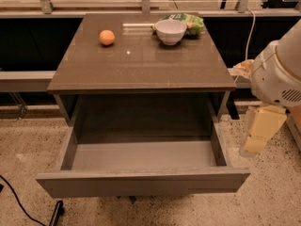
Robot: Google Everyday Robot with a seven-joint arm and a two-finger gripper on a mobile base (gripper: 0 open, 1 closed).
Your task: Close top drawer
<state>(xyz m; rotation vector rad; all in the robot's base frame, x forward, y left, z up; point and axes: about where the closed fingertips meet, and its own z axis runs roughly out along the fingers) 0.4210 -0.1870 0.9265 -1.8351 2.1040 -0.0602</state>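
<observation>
The top drawer of the grey-brown cabinet is pulled far out toward me. Its wide flat front panel faces the floor side and its plain grey box interior is empty. The lower drawer fronts are hidden beneath it. My gripper hangs from the white arm at the right, beside the drawer's right front corner and apart from it, over the floor.
On the cabinet top lie an orange, a white bowl and a green bag behind it. A black cable runs on the speckled floor at the lower left. A railing and dark wall stand behind.
</observation>
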